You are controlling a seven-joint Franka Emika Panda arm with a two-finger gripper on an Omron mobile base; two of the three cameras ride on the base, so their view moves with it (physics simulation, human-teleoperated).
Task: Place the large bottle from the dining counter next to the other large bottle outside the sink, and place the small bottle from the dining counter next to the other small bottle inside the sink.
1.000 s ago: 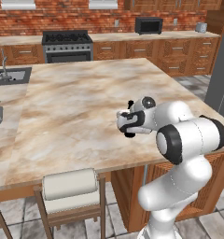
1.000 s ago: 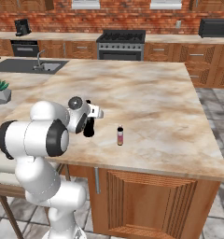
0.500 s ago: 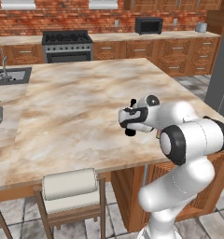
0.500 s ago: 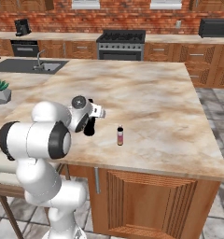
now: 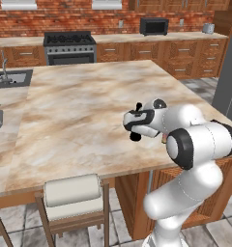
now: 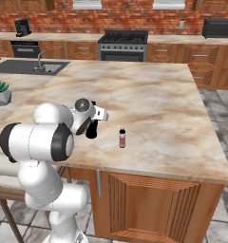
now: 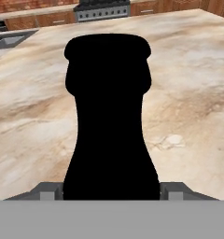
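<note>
Fingers either side of upright large bottle — on dining counter

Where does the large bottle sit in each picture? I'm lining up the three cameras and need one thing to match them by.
Left base view: the large bottle is right of centre, mostly hidden behind the hand.
Right base view: left of centre, its dark base on the dining counter, left of the small bottle.
Hand view: fills the centre, close up.
Shared landmark: the stove against the brick wall.
</note>
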